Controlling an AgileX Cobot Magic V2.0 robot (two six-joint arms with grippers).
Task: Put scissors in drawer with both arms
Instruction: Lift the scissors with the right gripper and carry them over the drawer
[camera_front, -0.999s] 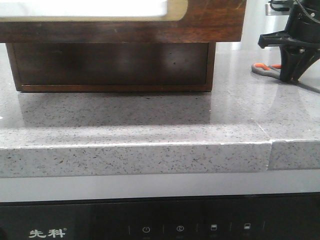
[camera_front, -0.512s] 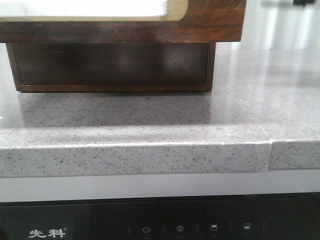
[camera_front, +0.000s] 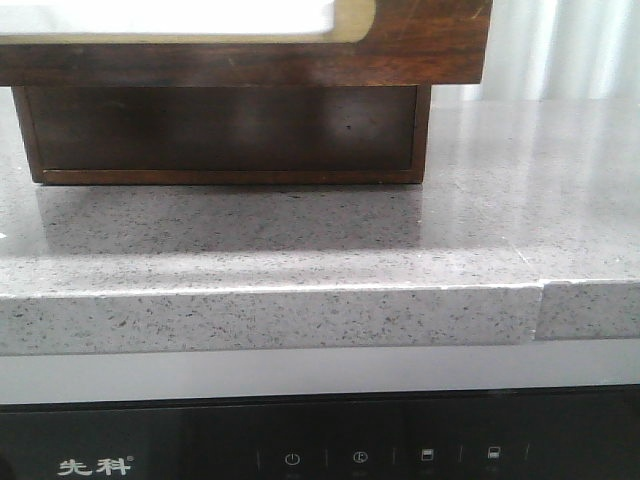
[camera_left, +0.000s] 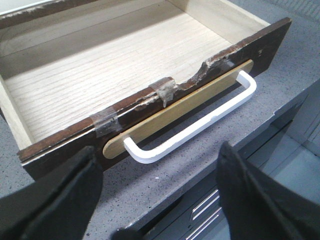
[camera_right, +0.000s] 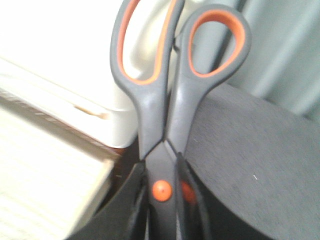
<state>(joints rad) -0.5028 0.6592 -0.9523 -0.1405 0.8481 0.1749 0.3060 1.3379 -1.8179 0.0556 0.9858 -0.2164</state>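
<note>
The scissors (camera_right: 165, 100) have grey handles and orange-lined loops, and they stand with the loops away from the fingers in the right wrist view. My right gripper (camera_right: 162, 200) is shut on them at the orange pivot. The drawer (camera_left: 270, 42) is pulled out, and its pale wood floor is bare in the left wrist view. Its dark front also shows at the top of the front view (camera_front: 420, 45). My left gripper (camera_left: 160, 200) is open and empty, hovering just in front of the drawer's white handle (camera_left: 200, 130). Neither gripper shows in the front view.
The dark wooden case (camera_front: 220, 130) stands on the speckled grey countertop (camera_front: 300, 250) under the pulled-out drawer. The counter's front edge (camera_front: 270, 315) runs above a black appliance panel (camera_front: 300, 450). Pale wood (camera_right: 45, 175) lies beside the held scissors in the right wrist view.
A second ago my right gripper was down on the scissors at the counter's far right. It has lifted out of the front view, and the scissors are gone from the counter.
</note>
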